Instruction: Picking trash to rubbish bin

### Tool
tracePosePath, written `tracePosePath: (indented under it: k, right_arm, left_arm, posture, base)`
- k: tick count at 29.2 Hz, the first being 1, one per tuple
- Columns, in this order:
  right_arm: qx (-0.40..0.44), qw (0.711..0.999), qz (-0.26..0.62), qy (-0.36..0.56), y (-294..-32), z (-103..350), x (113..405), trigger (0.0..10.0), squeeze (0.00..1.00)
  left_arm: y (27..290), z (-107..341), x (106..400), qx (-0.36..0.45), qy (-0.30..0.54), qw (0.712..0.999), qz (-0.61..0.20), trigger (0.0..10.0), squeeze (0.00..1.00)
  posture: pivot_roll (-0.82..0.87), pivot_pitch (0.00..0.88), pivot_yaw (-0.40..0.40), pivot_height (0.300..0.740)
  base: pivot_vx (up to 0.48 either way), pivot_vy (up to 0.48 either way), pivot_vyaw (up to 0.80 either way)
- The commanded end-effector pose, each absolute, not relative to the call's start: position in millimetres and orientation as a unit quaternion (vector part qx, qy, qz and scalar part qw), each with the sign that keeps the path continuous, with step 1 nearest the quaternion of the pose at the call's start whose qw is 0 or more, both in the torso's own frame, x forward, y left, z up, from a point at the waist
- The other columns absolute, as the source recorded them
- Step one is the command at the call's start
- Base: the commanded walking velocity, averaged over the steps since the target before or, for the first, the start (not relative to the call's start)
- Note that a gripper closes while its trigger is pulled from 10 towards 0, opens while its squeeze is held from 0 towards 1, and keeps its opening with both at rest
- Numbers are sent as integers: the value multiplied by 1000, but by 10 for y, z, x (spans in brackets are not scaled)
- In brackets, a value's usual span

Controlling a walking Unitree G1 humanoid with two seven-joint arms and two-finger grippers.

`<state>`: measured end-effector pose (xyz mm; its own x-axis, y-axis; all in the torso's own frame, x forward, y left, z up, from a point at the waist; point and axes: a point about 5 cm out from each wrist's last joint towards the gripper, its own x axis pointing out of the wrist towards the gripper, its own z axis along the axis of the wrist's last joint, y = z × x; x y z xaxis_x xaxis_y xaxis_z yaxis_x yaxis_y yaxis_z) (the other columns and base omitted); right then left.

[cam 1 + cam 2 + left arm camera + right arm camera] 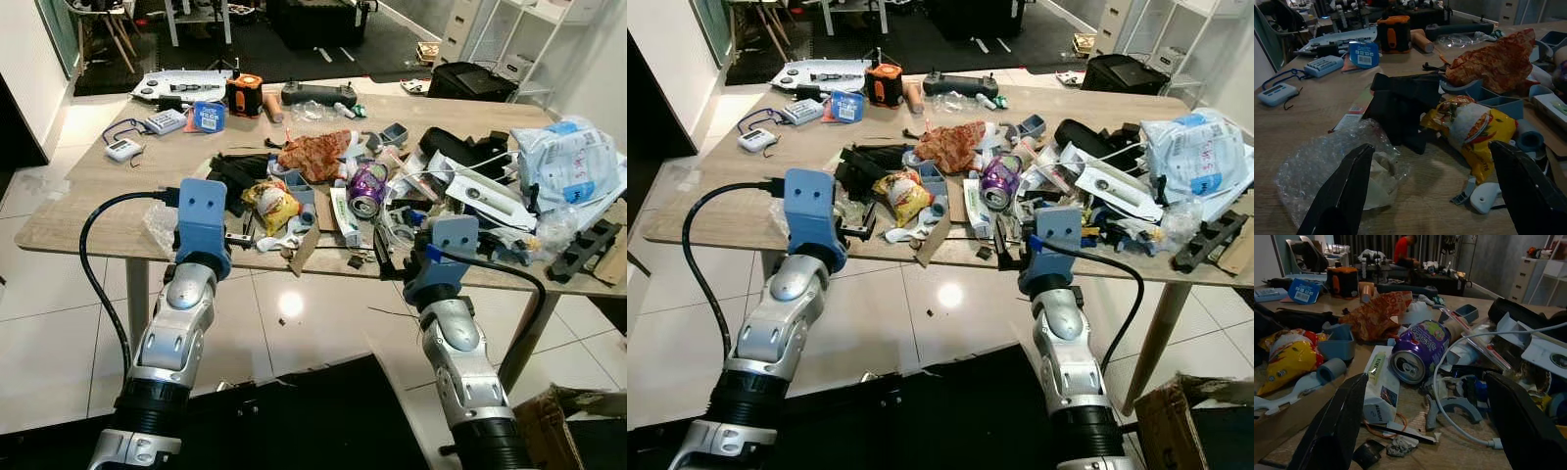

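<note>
A wooden table [98, 211] carries a heap of trash. In the heap lie a yellow snack bag [274, 204], a crushed purple can [367, 188], an orange-red wrapper [315, 154] and a white carton [1380, 384]. My left gripper [238, 237] hovers open at the table's front edge. A wad of bubble wrap [1337, 166] lies by one of its fingers, and the yellow snack bag [1474, 127] is just ahead of it. My right gripper [380, 258] is also open at the front edge, facing the purple can [1418, 350] and a white cable [1449, 421].
A white plastic bag [568, 162] and black parts crowd the table's right end. An orange-black tool [245, 95], a blue box [208, 117] and a calculator [165, 120] sit at the back left. A cardboard box [568, 421] stands on the floor at lower right.
</note>
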<state>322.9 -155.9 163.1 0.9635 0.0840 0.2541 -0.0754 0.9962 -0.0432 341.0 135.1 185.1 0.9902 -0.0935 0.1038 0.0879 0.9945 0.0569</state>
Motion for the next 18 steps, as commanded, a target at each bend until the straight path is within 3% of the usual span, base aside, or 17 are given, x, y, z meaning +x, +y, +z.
tracePosePath:
  k: [1, 14, 18]
  right_arm:
    - [-11, 993, 30, -117, -1601, 1576, 3203, 10000, 0]
    - [-10, 993, 32, -116, -1564, 1584, 3204, 10000, 0]
    - [-10, 993, 31, -117, -1565, 1590, 3204, 10000, 0]
  left_arm:
    - [1358, 1772, 3384, 32, -34, 998, -43, 10000, 0]
    - [1353, 1772, 3386, 17, -30, 999, -41, 10000, 0]
    - [1344, 1794, 3385, 12, -33, 998, -45, 10000, 0]
  posture:
    - [22, 107, 13, 740]
    - [21, 108, 12, 740]
    - [21, 108, 12, 740]
  base:
    - [0, 0, 0]
    - [0, 0, 0]
    - [293, 0, 0]
